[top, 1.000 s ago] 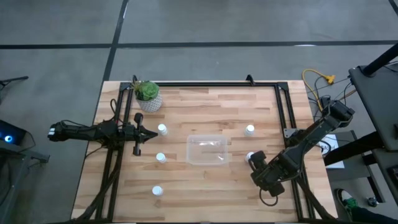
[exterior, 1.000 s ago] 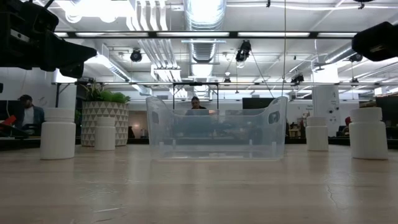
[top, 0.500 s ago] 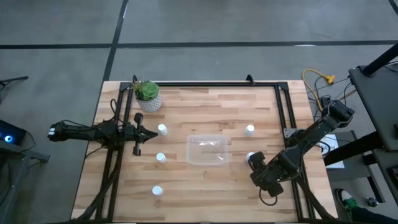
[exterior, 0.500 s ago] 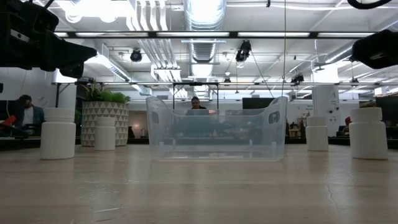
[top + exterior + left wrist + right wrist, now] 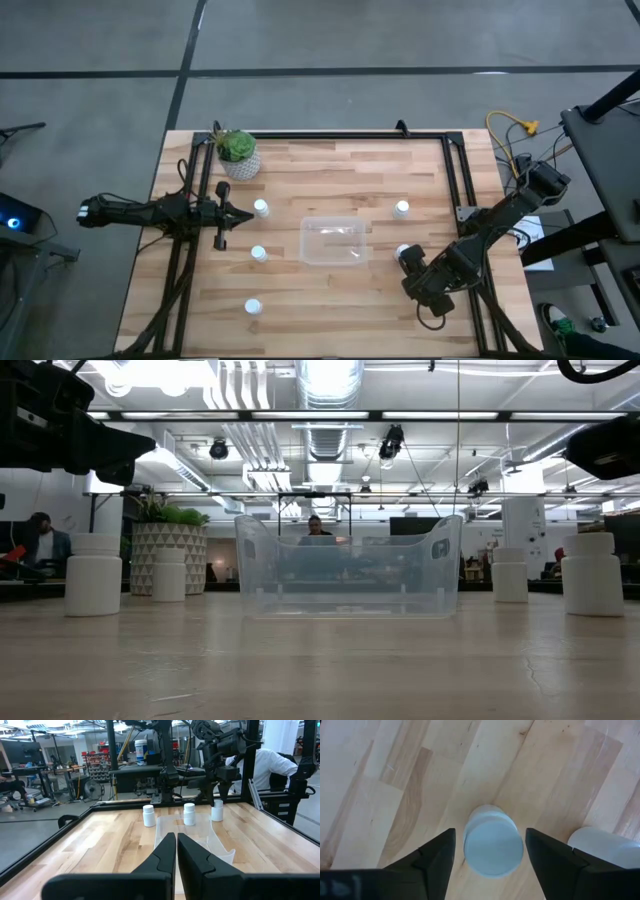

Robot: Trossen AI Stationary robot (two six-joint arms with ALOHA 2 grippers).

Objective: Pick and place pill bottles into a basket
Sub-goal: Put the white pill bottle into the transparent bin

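Observation:
The clear basket (image 5: 332,241) stands mid-table and is empty in the low view (image 5: 348,565). White pill bottles (image 5: 258,254) stand upright on their bases: left of the basket (image 5: 261,208),, (image 5: 253,307), and one at the far right (image 5: 402,209). My right gripper (image 5: 408,258) hangs open above another bottle (image 5: 493,840), with one finger on each side of it and clear of its cap. A second bottle (image 5: 600,849) stands beside that one. My left gripper (image 5: 225,214) is shut and empty, held level left of the basket (image 5: 176,840).
A white patterned pot with a green plant (image 5: 239,155) stands at the far left corner. A black frame rail (image 5: 330,135) runs along the table's far edge and sides. Bare wood lies near the front edge. People sit in the room behind (image 5: 42,540).
My right gripper has come down a little toward the bottle under it and has stayed open. The bottles and the basket have not moved.

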